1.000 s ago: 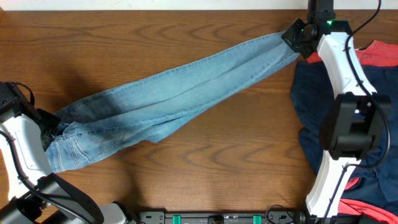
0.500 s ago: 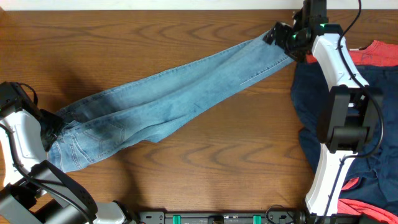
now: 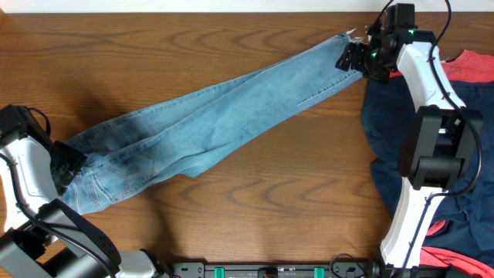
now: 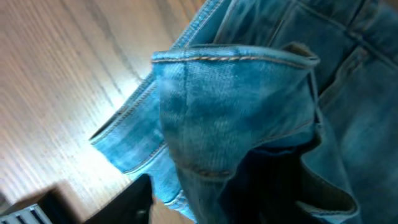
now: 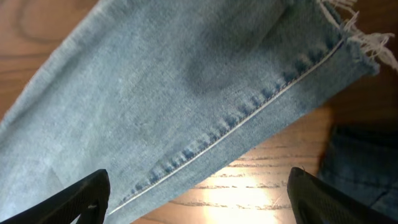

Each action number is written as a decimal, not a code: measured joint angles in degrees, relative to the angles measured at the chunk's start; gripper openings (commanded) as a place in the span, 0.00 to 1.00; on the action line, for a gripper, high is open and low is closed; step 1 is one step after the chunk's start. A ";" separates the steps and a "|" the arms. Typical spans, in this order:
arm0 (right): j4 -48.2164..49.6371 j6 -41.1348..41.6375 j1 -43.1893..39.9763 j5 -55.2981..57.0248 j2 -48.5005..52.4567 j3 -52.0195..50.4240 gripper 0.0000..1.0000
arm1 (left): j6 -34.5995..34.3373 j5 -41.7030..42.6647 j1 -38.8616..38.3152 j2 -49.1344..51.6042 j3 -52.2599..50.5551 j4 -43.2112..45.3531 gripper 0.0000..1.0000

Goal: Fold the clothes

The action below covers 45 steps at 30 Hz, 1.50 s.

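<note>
Jeans (image 3: 208,123) lie stretched diagonally across the surface (image 3: 270,201) in the overhead view. Left wrist: left jaws pinch the bunched waistband (image 4: 230,59), a detail the overhead lacks. Right wrist: right jaws hang spread above the frayed hem (image 5: 357,40), gripping nothing; a one-sided pull would probably drag the denim askew.

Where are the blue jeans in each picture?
Overhead: the jeans stretch on a slant from lower left to upper right.
Left wrist: the jeans fill most of the picture, bunched up.
Right wrist: the jeans cover the top, with the frayed hem at upper right.
Shared landmark: the brown wooden table shows under them in all three.
</note>
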 measured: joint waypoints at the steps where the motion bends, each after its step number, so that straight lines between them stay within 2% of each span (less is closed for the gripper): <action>1: -0.02 -0.35 -0.02 0.02 0.00 0.00 0.86 | 0.04 -0.20 0.00 0.00 0.00 0.20 0.58; 2: 0.07 -0.66 -0.04 0.02 0.00 0.02 0.84 | 0.24 -0.31 0.00 0.00 0.00 0.55 0.63; 5: 1.22 -1.92 -0.07 0.72 0.00 0.00 0.69 | 0.39 -0.26 0.00 0.00 0.00 2.32 0.70; 7: 2.78 -2.25 -0.07 2.16 0.00 0.00 0.63 | 0.48 0.33 0.00 0.00 0.00 3.52 0.82; 9: 4.94 -2.64 -0.07 3.06 0.00 0.02 0.53 | 0.46 1.62 0.00 0.00 0.00 4.35 0.83; 10: 6.01 -2.84 -0.07 3.37 0.02 0.00 0.52 | 0.31 2.27 0.00 0.00 0.00 4.59 0.84; 23: 13.88 -0.33 -0.22 4.57 6.01 0.07 0.63 | 1.05 7.82 0.00 -0.39 0.00 4.02 0.96; 33: 21.81 2.95 -1.25 -2.19 9.73 0.07 0.54 | 3.45 14.86 0.00 -5.33 0.92 3.26 0.98; 36: 23.43 4.02 -1.27 -3.78 10.29 0.13 0.48 | 4.28 15.21 0.00 -6.82 1.09 1.60 0.98; 38: 24.00 4.66 -1.27 -4.52 10.56 0.13 0.39 | 4.72 15.39 0.00 -7.04 1.11 0.76 0.98; 41: 25.68 5.53 -1.25 -5.51 11.23 0.13 0.09 | 5.25 15.54 0.00 -7.02 1.09 0.39 0.98; 42: 25.99 5.68 -1.27 -5.75 11.43 0.13 0.03 | 5.31 15.61 0.00 -7.02 1.09 0.22 0.98; 45: 27.61 6.10 -1.27 -8.17 11.78 0.13 0.01 | 5.33 15.80 0.00 -6.99 0.96 -0.42 0.98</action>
